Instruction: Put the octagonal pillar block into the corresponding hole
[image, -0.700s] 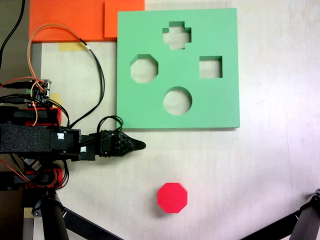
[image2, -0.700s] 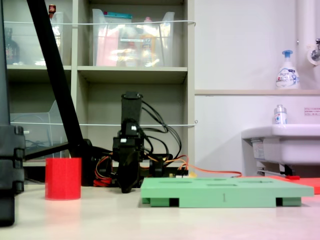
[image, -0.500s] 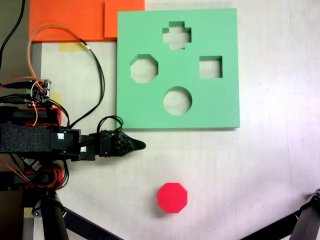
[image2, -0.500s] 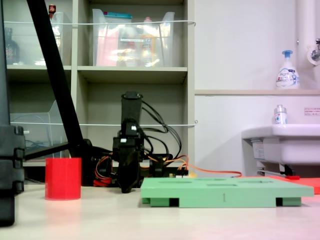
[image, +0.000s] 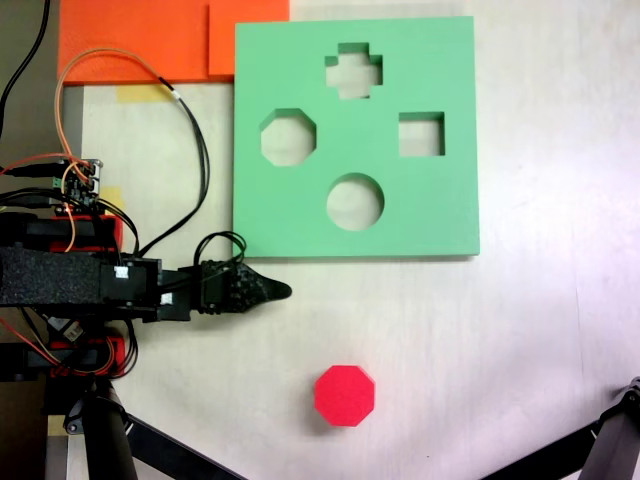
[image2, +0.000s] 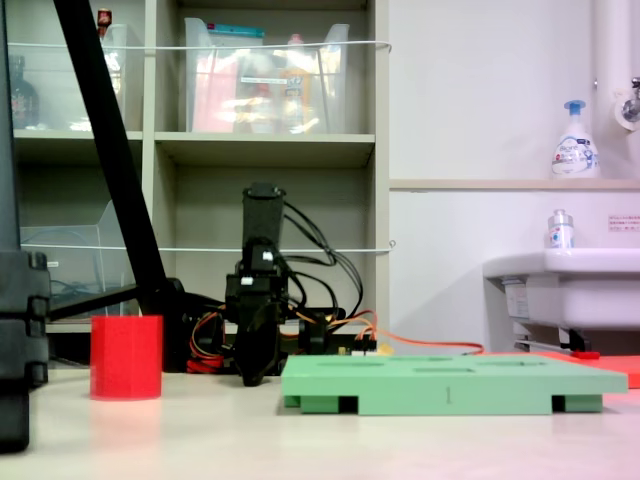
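The octagonal pillar block (image: 345, 395) is bright red and stands on the table near the front of the first exterior view; in the second exterior view the same block (image2: 126, 357) stands at the left. The green foam board (image: 450, 200) lies flat, with the corresponding hole (image: 288, 137), eight-sided, near its left edge. My black gripper (image: 278, 291) rests low at the board's front left corner, shut and holding nothing, left of and behind the block. It shows as a dark upright shape, the gripper (image2: 252, 372), in the second exterior view.
The board also has a cross cutout (image: 354, 71), a square cutout (image: 421, 134) and a round cutout (image: 355, 201). Orange foam sheets (image: 150, 40) lie at the back left. Cables (image: 190, 150) loop beside the board. Tripod legs (image: 600, 450) cross the front corners. A white sink (image2: 570, 285) stands at the second exterior view's right.
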